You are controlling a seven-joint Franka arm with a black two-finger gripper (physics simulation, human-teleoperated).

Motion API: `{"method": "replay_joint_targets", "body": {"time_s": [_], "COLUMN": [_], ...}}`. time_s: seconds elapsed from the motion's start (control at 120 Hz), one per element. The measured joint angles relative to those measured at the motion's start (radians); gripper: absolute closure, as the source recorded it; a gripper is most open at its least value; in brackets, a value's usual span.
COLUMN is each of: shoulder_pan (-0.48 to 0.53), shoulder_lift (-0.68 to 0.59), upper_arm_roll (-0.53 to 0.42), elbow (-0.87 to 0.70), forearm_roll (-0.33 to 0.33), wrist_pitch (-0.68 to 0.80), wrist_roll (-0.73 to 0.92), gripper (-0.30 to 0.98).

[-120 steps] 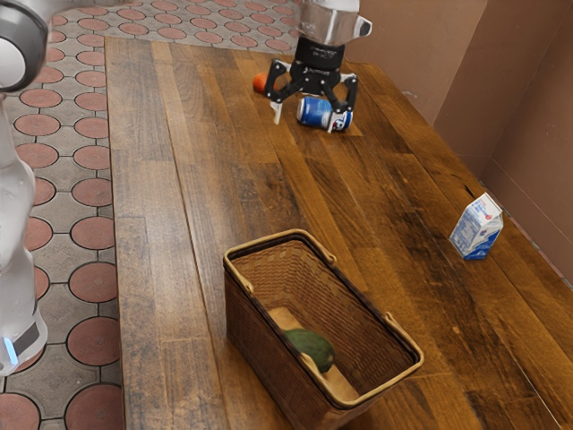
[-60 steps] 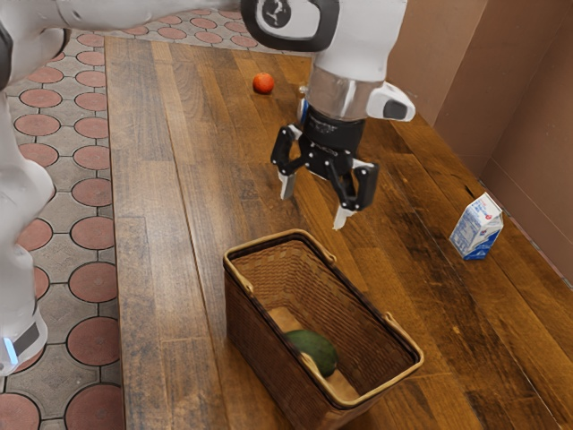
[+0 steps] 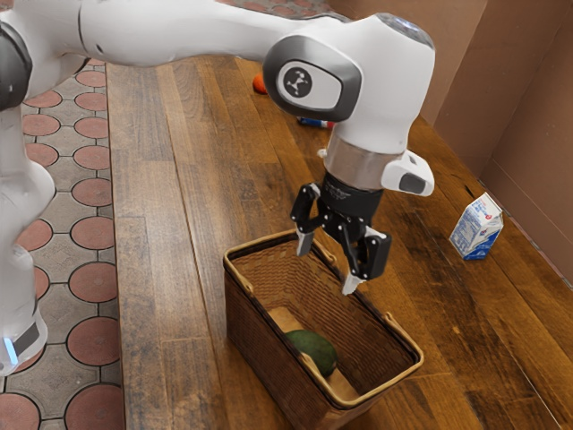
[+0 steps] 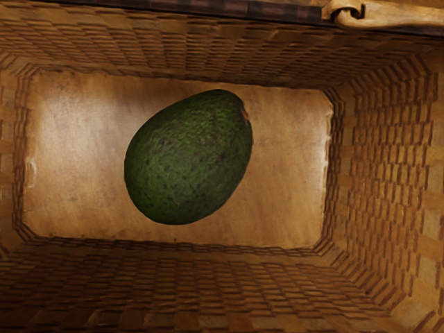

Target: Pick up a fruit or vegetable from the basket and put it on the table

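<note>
In the exterior view, the gripper (image 3: 326,267) has been brought from above the table (image 3: 148,269) to over the basket (image 3: 255,345), its 2 jaws held apart, open. Near the table's edge at the exterior view's right, a carton (image 3: 476,228) is seen, its print too small to be read.

In the wrist view, the avocado (image 4: 187,158) is seen lying on the basket's floor.

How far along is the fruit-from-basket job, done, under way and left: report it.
Done: only the approach, it seems; my tool is open over the basket. Under way: probably lining up on the avocado, which lies on the basket's floor; nothing is gripped. Left: lower in, close on the avocado, lift it out and set it on the table.
</note>
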Motion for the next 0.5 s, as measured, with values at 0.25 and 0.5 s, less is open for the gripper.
{"method": "replay_joint_targets", "body": {"time_s": [0.25, 0.5], "shoulder_pan": [-0.026, -0.06], "shoulder_lift": [0.011, -0.018], "upper_arm_roll": [0.012, 0.052], "elbow": [-0.073, -0.165], "forearm_roll": [0.014, 0.02], "wrist_pitch": [0.091, 0.139], "wrist_roll": [0.057, 0.138], "gripper": [0.0, 0.0]}}
